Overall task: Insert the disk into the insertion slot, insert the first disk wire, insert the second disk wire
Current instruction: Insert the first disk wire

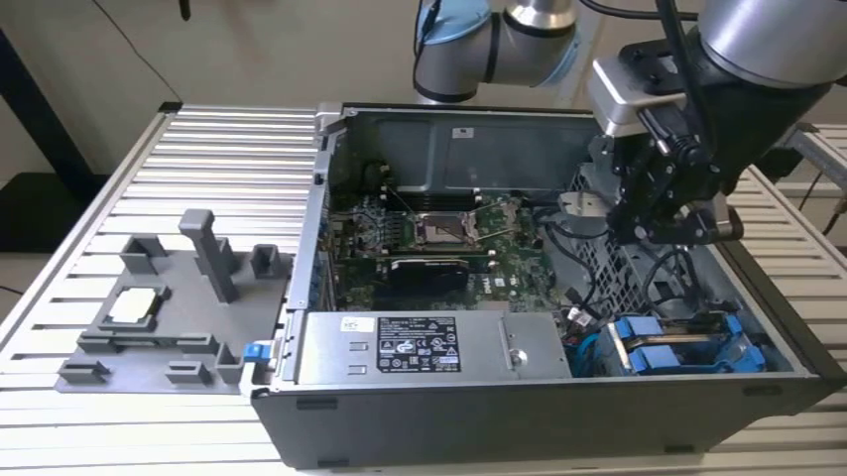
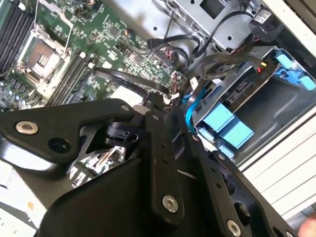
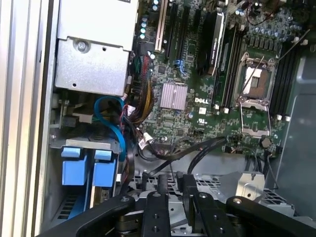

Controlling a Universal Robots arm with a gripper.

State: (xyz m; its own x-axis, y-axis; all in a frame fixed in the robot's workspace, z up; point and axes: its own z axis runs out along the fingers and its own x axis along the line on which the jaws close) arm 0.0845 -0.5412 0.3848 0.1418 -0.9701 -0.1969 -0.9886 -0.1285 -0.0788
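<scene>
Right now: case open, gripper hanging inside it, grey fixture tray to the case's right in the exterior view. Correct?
One thing is off. The grey fixture tray sits to the left of the case, not its right, as the exterior view shows. The rest holds: the case is open and the gripper hangs inside it.

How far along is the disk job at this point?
Done: the disk in its blue carrier looks seated in the insertion slot. In hand: the claw hangs above the black cables inside the case. Left: I cannot tell whether either disk wire is plugged in.
</scene>
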